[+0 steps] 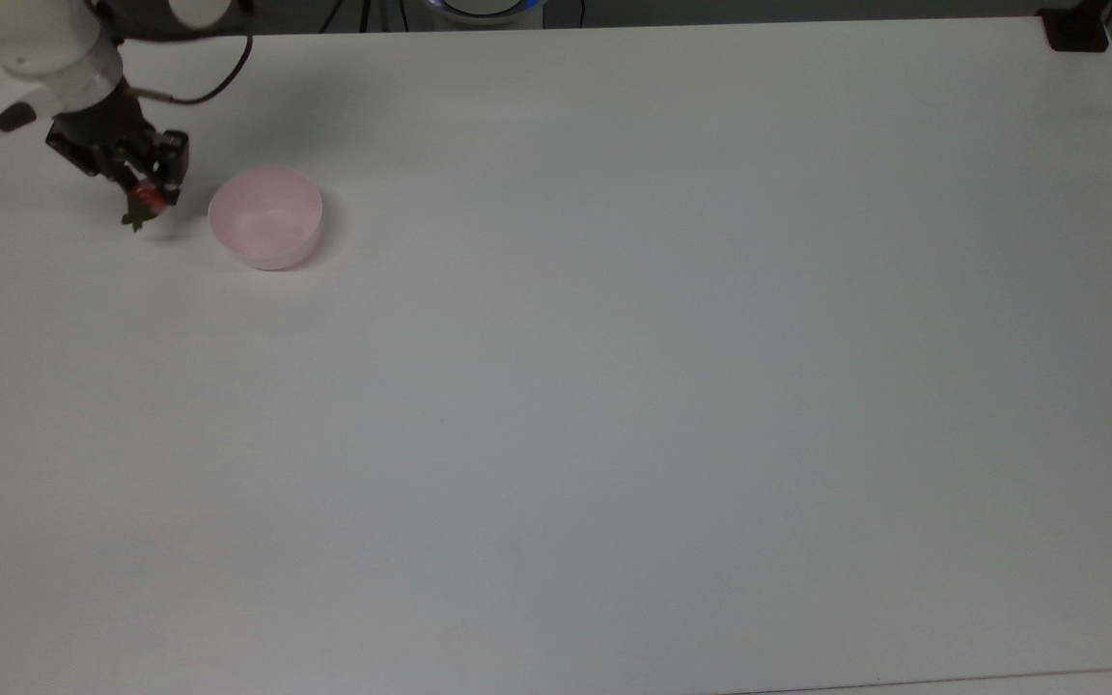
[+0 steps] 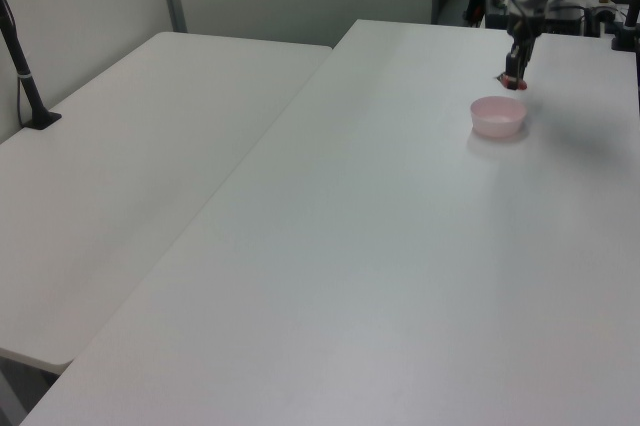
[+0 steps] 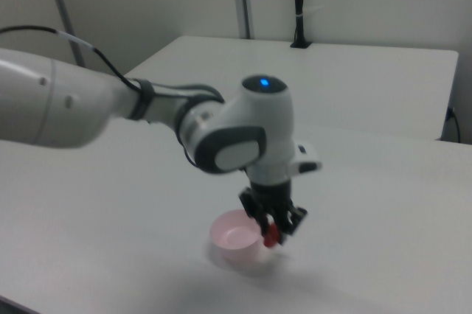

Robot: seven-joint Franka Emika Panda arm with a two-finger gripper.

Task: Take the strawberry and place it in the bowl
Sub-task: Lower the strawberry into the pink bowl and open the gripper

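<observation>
Your gripper [image 1: 145, 189] hangs over the worktop [image 1: 614, 386] near its far left corner as the top view shows it, the fingers closed on the strawberry [image 1: 142, 204]. The fruit is clamped by its red body, and the green leafy cap points down and toward the top view's left, clear of the fingers. A faint shadow lies on the worktop just under the fruit, so you are holding it lifted off the surface.

The bowl [image 1: 265, 216] stands upright on the worktop just beside the gripper, toward the top view's right, and nothing lies in its pale pink hollow. The strawberry is near the bowl's rim but outside it, not over the opening.

In the left view, the gripper [image 2: 513, 77] hangs above and behind the bowl [image 2: 498, 116], close to the worktop's far edge, with a red speck, the strawberry [image 2: 511, 82], at its tip.

In the right view, the gripper [image 3: 273, 231] points straight down from the white arm [image 3: 147, 115], and the strawberry [image 3: 271, 235] shows red between the fingers, just at the rim of the bowl [image 3: 236, 237] on the right view's right side. A black cable [image 1: 199, 87] loops from the wrist.
</observation>
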